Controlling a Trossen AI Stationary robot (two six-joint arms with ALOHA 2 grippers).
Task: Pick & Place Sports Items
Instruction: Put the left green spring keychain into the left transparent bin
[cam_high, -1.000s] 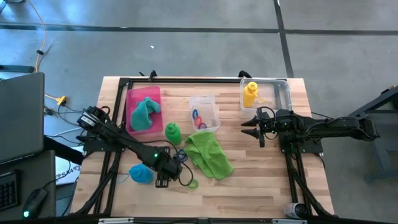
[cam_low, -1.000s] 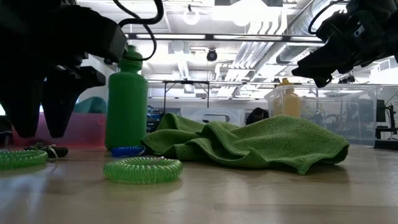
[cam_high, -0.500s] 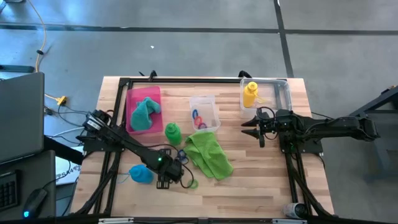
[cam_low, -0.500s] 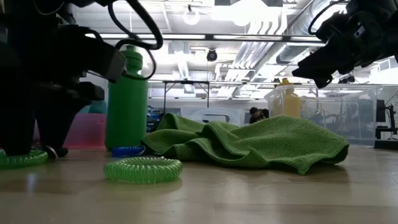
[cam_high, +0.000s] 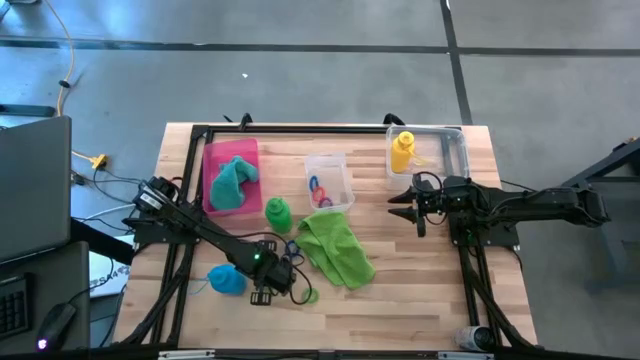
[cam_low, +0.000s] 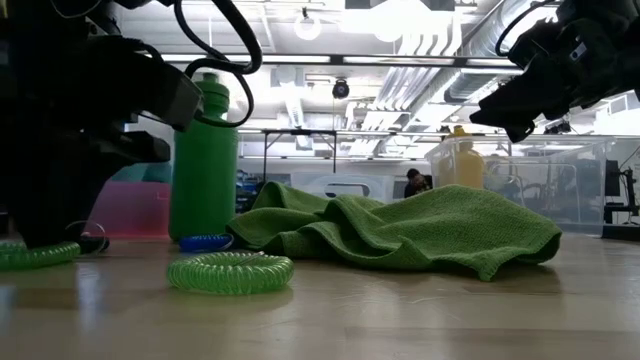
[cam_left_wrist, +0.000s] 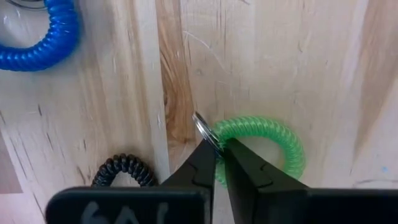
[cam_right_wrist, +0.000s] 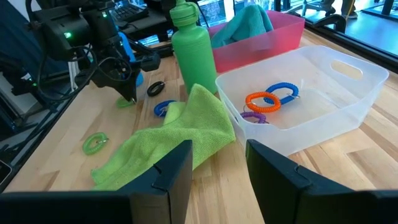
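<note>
You have the pale wooden table (cam_high: 420, 290) under both arms. On it, the crumpled lime green towel (cam_high: 335, 248) lies near the middle, touching the clear plastic box (cam_right_wrist: 311, 99) that holds orange, blue and purple coiled rings. The pink bin (cam_high: 215, 160) carries the teal towel (cam_high: 233, 180) at the far left. A second clear box (cam_high: 450, 148) at the far right holds the yellow plastic bottle (cam_high: 402, 152). The green plastic bottle (cam_high: 277, 211) stands upright between the bin and the lime towel; the blue bottle (cam_high: 225, 280) stands near the left front edge.

Your left gripper (cam_left_wrist: 217, 146) is down on the table just beside the blue bottle, its jaws pinched together on the rim of a green coiled elastic ring (cam_left_wrist: 273, 140), with a small metal loop at the fingertips. A black coiled ring (cam_left_wrist: 124, 169) and a blue one (cam_left_wrist: 43, 40) lie near it, and another green ring (cam_low: 230, 272) sits apart.

Your right gripper (cam_high: 400, 205) hovers above the table near the yellow bottle's box, jaws partly apart and empty.
</note>
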